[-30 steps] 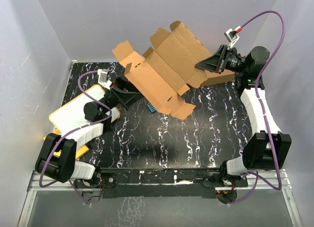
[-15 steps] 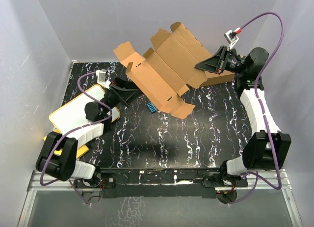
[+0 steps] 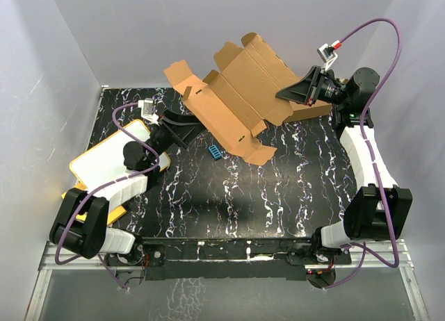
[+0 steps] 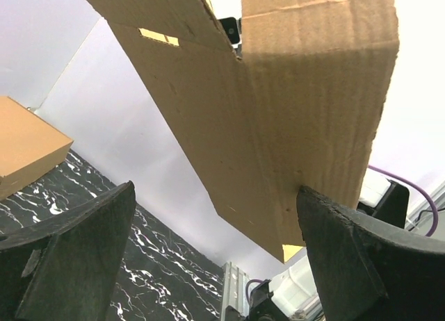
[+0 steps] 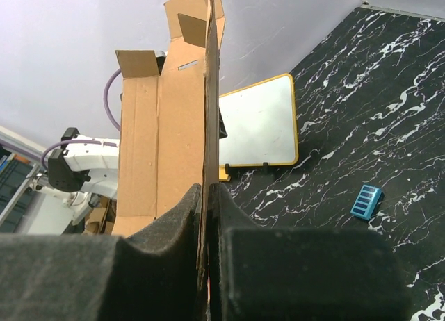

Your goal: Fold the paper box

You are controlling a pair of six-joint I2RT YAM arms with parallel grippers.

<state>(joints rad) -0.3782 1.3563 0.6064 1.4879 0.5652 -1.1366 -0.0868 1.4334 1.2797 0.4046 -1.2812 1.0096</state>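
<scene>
Sheet status: the plain brown die-cut cardboard paper box (image 3: 240,92), flaps and tabs spread, hangs tilted in the air over the far side of the black marbled surface (image 3: 278,189). We note the right claw (image 3: 281,95) clamped on its right edge. Over the last second the sheet drifts slightly rightward, and the left claw (image 3: 189,124), jaws wide apart, edges in under the lower-left panel. No grip there yet. We judge folding has barely begun.
</scene>
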